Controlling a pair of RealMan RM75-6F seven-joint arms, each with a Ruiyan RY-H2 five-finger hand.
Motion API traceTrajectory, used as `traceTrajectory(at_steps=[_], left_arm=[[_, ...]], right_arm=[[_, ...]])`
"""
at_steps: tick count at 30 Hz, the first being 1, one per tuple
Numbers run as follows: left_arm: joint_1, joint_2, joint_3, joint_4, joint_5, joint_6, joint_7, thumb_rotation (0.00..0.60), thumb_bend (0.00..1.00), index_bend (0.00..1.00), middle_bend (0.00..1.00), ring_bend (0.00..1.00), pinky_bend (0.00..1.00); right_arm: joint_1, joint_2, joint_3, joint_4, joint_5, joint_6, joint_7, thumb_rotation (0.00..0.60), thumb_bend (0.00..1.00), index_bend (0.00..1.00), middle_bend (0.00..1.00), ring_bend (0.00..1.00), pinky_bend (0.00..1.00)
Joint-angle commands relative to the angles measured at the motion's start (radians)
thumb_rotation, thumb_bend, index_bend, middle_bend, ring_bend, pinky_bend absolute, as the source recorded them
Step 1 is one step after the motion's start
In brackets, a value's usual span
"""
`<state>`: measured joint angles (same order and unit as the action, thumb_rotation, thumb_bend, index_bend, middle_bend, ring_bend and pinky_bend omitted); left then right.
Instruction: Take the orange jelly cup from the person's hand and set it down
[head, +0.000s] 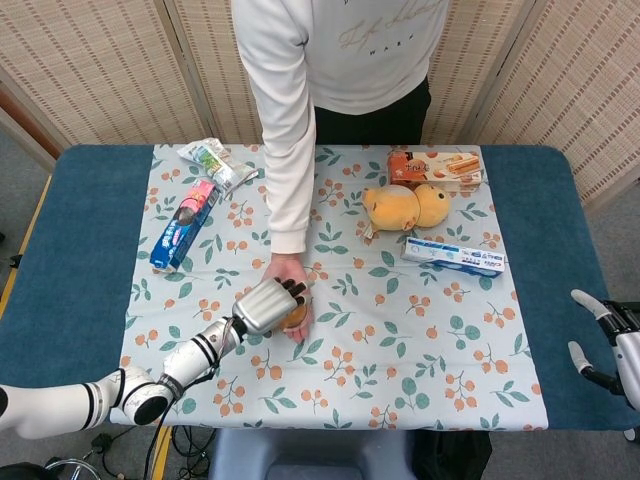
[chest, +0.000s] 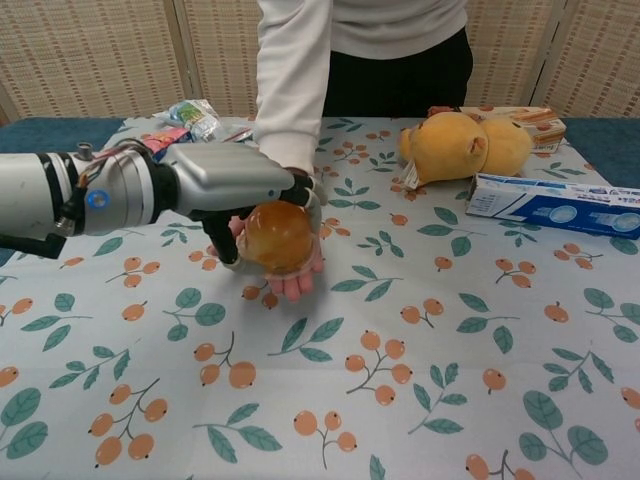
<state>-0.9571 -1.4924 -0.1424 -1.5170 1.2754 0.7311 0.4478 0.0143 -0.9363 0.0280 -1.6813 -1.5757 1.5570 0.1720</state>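
Jelly cup: orange jelly cup (chest: 277, 236) rests on the person's palm (chest: 290, 272), table centre.
Left hand: left hand (chest: 232, 184) at the cup's 9 o'clock, fingers curling around it (firm grip? cannot tell).
Right hand: right hand (head: 612, 340) idle, fingers spread, holding nothing.
Risk: lifting early could tip the cup off the palm.

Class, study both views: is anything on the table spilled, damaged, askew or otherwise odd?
Nothing stands out. The orange jelly cup sits intact on the person's hand with the left robot hand against it; nothing looks spilled or damaged.
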Motion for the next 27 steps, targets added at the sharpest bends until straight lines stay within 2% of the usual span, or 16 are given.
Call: traceTrajectory(at_steps=[1,5,18,22,27], left_arm=[[0.009,-0.006,0.003,0.009,0.026,0.032,-0.040,0.600,0.27,0.41,0.29,0.40,0.64],[0.029,0.021,0.011,-0.006,0.069,0.077,-0.092,0.600,0.27,0.45,0.35,0.46,0.70],[0.155,0.254,0.078,-0.178,0.161,0.236,-0.147,0.600,0.27,0.44,0.36,0.47,0.71],[0.184,0.292,0.108,-0.192,0.168,0.241,-0.144,0.600,0.27,0.44,0.36,0.47,0.71],[0.204,0.284,0.142,-0.159,0.149,0.210,-0.125,0.600,0.27,0.45,0.36,0.47,0.71]], right_arm=[[0.001,0.000,0.001,-0.002,0.000,-0.001,-0.002,0.600,0.38,0.17,0.27,0.21,0.41],[0.005,0.001,0.003,-0.005,0.000,-0.006,-0.005,0.600,0.38,0.17,0.27,0.21,0.41],[0.020,-0.005,0.009,-0.011,-0.007,-0.021,-0.014,0.600,0.38,0.17,0.27,0.21,0.41],[0.026,-0.008,0.010,-0.012,-0.009,-0.028,-0.015,0.600,0.38,0.17,0.27,0.21,0.41],[0.032,-0.012,0.011,-0.011,-0.010,-0.035,-0.016,0.600,0.38,0.17,0.27,0.21,0.41]])
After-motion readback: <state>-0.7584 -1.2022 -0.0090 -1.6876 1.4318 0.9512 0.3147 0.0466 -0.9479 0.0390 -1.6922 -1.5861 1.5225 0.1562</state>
